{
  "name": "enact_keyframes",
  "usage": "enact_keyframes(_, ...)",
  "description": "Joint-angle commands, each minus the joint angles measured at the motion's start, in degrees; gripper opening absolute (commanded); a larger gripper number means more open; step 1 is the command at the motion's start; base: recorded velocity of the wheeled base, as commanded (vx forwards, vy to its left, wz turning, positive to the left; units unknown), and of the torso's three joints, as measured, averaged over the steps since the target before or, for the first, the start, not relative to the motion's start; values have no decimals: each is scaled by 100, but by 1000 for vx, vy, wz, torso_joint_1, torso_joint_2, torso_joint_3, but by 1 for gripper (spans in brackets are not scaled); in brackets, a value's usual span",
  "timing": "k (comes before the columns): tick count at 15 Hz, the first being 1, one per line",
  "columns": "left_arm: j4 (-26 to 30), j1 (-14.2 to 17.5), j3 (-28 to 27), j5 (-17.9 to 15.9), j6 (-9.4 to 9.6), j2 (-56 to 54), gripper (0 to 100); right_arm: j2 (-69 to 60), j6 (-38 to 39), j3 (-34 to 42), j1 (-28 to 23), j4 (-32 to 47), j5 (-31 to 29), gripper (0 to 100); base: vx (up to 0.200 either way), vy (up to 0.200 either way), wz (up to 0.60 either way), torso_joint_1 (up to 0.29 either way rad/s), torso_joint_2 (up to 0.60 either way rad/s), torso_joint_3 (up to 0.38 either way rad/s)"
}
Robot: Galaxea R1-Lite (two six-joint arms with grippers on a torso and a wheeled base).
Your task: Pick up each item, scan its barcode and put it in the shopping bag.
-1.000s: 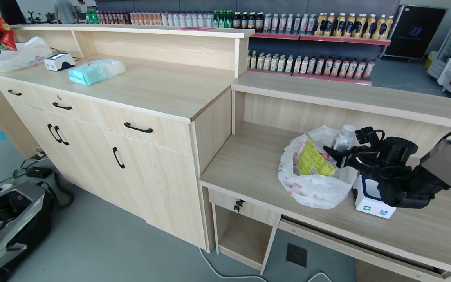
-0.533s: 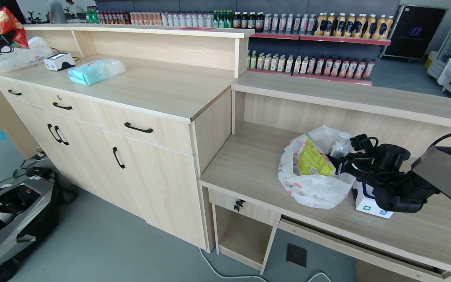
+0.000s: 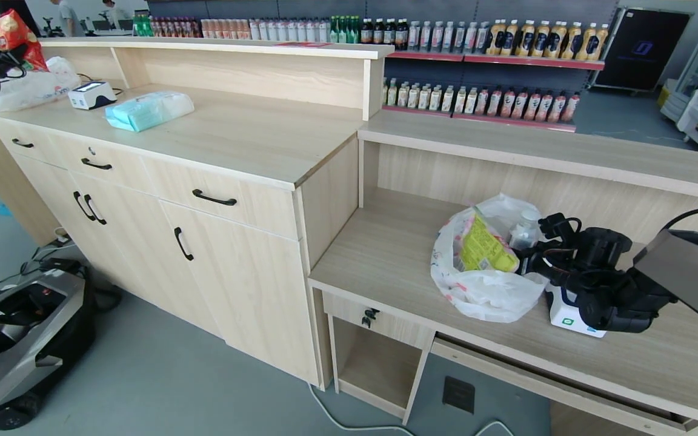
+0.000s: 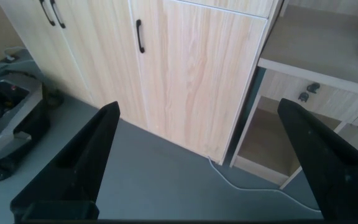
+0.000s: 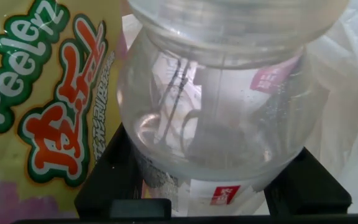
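Right gripper (image 3: 529,253) clamped on a clear, smooth, rounded plastic bottle (image 3: 521,232), held in the open mouth of a crinkled white plastic shopping bag (image 3: 482,295) on the pale wood-grain desk (image 3: 385,254). A glossy yellow snack packet (image 3: 485,248) lies in the bag just beside the bottle. A boxy white scanner (image 3: 567,316) sits beside the bag, partly hidden by the arm. Left gripper (image 4: 194,165), fingers wide apart, hangs over the grey floor (image 4: 166,180).

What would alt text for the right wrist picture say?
A clear bottle, close up, held between the black fingers of the right gripper. A yellow snack packet lies beside it, white shopping bag plastic on the other side.
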Motion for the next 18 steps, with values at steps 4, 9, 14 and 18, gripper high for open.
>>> enact_keyframes(4,0,4,0,2,-3,-2,100,5,-13,21,-1,-8,3,100,0,0,0,0,0,0)
enact_keyframes(9,0,4,0,2,-3,-2,100,-329,14,100,-36,115,12,100,0,0,0,0,0,0)
enact_keyframes(14,0,4,0,2,-3,-2,100,-2192,-4,188,-291,1187,12,100,0,0,0,0,0,0)
enact_keyframes(18,0,4,0,2,-3,-2,100,-4495,-786,1242,-757,2339,425,100,0,0,-150,1,1,1)
